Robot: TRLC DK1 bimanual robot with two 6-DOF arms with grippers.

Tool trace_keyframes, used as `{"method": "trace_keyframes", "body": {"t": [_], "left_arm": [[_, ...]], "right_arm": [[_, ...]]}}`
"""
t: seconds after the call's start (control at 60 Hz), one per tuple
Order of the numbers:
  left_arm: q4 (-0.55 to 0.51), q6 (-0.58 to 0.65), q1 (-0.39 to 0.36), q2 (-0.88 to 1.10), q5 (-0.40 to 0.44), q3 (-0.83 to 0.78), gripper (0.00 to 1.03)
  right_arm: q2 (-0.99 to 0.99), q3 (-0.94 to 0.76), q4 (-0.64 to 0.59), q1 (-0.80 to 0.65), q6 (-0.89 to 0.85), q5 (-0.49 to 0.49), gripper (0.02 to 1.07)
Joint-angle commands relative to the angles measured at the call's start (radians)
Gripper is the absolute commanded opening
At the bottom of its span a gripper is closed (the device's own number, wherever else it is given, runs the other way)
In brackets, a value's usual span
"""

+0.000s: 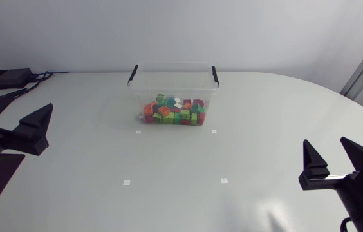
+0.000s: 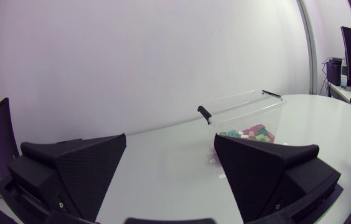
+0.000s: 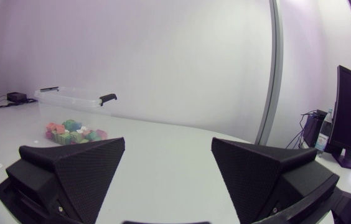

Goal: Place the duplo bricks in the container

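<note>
1. The white surface [image 1: 265,129] carries everything we see. Both our arms come in at its near side edges, the left at the left and the right at the right.
2. The clear container [image 1: 172,84] stands upright toward the far middle of the surface. Its lid is off and it has a black handle at each end of the rim. It is well apart from both arms, with bare surface between.
3. Our left gripper [image 2: 169,140] hangs over the near left part of the surface. Its two wedge fingers are spread wide with nothing between them. The container lies well ahead of it, off toward one finger's side.
4. Our right gripper [image 1: 325,143] hangs over the near right part, also spread wide and holding nothing. The container is far ahead of it and off to the side.
5. The duplo bricks [image 1: 174,111] lie heaped on the container's floor in a mix of green, orange, red, blue and white. We see none of them out on the surface.
6. Four small white marks [image 1: 138,132] lie on the surface between the container and the grippers. Two are just in front of the container and two are nearer to us.
</note>
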Motion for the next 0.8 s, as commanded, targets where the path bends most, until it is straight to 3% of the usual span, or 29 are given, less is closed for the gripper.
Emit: {"method": "trace_keyframes", "body": {"t": [0.0, 0.783], "left_arm": [[0.016, -0.047, 0.008, -0.043, -0.009, -0.056, 0.99], [0.023, -0.227, 0.022, -0.429, -0.043, -0.407, 0.99]], "right_arm": [[-0.003, -0.020, -0.011, -0.008, 0.030, -0.004, 1.03], [0.000, -0.017, -0.023, -0.030, 0.111, -0.057, 1.03]]}}
